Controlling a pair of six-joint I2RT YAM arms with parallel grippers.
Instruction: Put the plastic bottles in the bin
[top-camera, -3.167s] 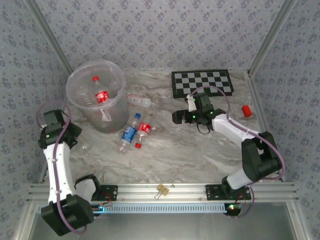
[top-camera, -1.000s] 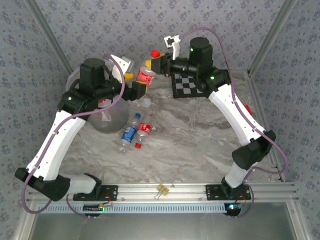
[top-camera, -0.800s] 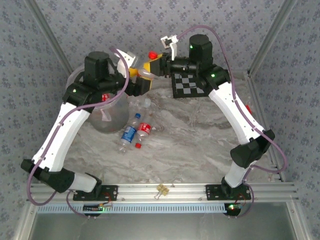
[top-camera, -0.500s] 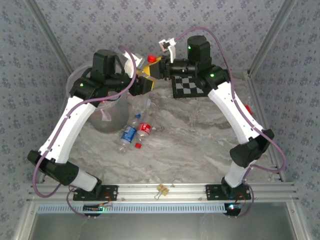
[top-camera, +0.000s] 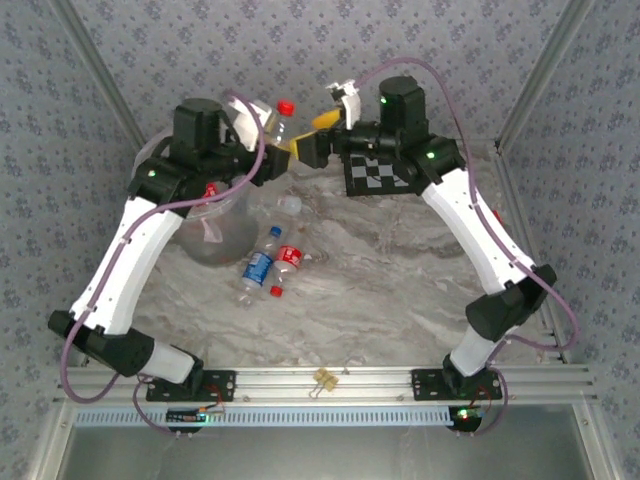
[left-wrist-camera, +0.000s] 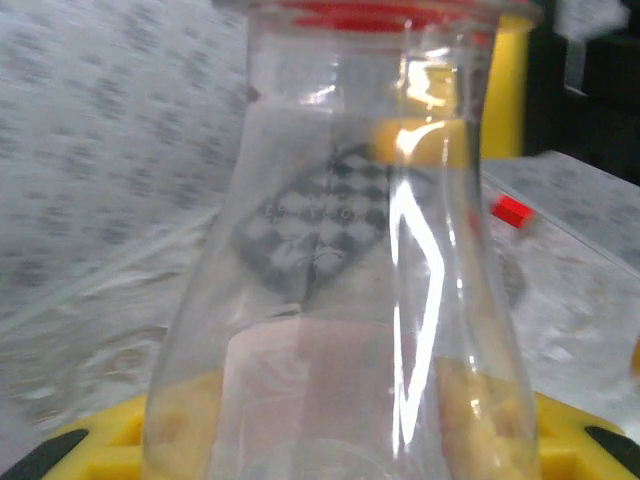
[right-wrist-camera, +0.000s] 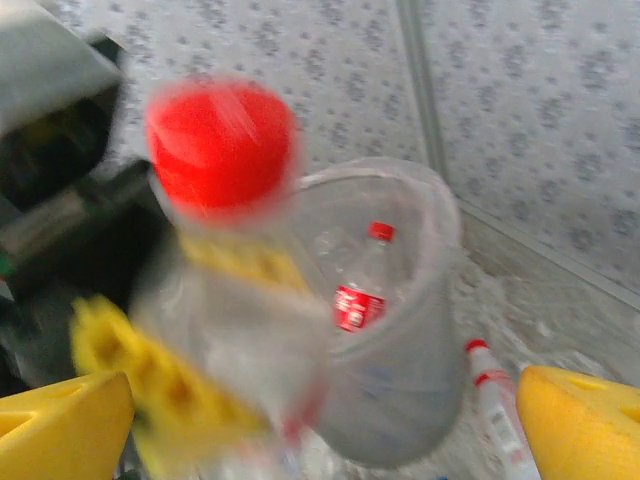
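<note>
1. Raised bottle (left-wrist-camera: 340, 250), just right of the bin (top-camera: 215, 235): clear plastic, smooth and glossy, with bright glare streaks down its wall. Its cap is red plastic.
2. The bin itself is frosted translucent plastic, cloudy, with a dull sheen.
3. The right gripper's fingers (right-wrist-camera: 575, 425) are yellow and matt and look like plastic.
4. Table (top-camera: 400, 290) around the bin: marble-patterned, smooth, low shine.
5. Checkerboard (top-camera: 372, 176), right of the bin: flat, matt print.
6. Rail (top-camera: 330, 385), nearer than the bin: ribbed bare metal, satin finish.
7. Walls (top-camera: 300, 60) behind the bin: patterned and matt. Cloth or paper, can't tell.
8. Arm shells (top-camera: 470, 230): white, smooth plastic, slightly glossy.
</note>
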